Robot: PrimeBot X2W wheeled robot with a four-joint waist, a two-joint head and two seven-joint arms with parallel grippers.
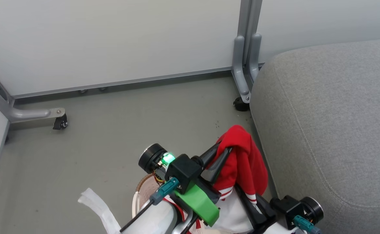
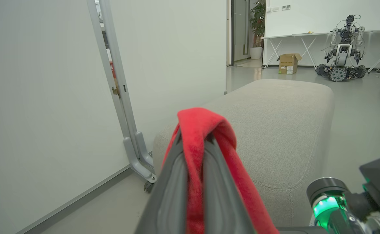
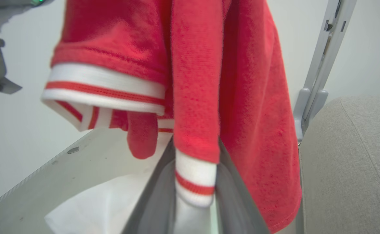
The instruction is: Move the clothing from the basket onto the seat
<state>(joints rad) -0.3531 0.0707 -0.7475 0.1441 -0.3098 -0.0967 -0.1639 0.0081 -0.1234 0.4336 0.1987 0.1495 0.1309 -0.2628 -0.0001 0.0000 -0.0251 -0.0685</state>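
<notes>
Red garment in the air! The left pincer (image 1: 221, 152) is clamped on a fold of the clothing (image 1: 243, 159). In its wrist view the cloth is squeezed between the two fingers and spills over their tips. The garment hangs just beside the seat's (image 1: 326, 130) left edge, above the floor (image 1: 111, 130) and not on the cushion.

Lower down, the right pincer (image 1: 246, 194) points up into the hanging cloth. A white cuff (image 3: 194, 182) with a red stripe lies between its fingers, which stand a little apart. Whether they nip it, I cannot tell.

The basket (image 1: 143, 188) sits on the floor to the left of the seat, half hidden by the left arm. More white and red cloth shows under the arms beside it, but it is too hidden to say which piece.

How will it handle? I judge it a soft, light, floppy knit with no shape of its own, so it sags and swings from a single pinch point. Nothing can break, but a trailing sleeve or hem could snag on the seat's rounded edge. A bunched fold near the middle looks like the best hold. The carry needs enough height for the hem to clear that edge, with the release over the middle of the cushion.
</notes>
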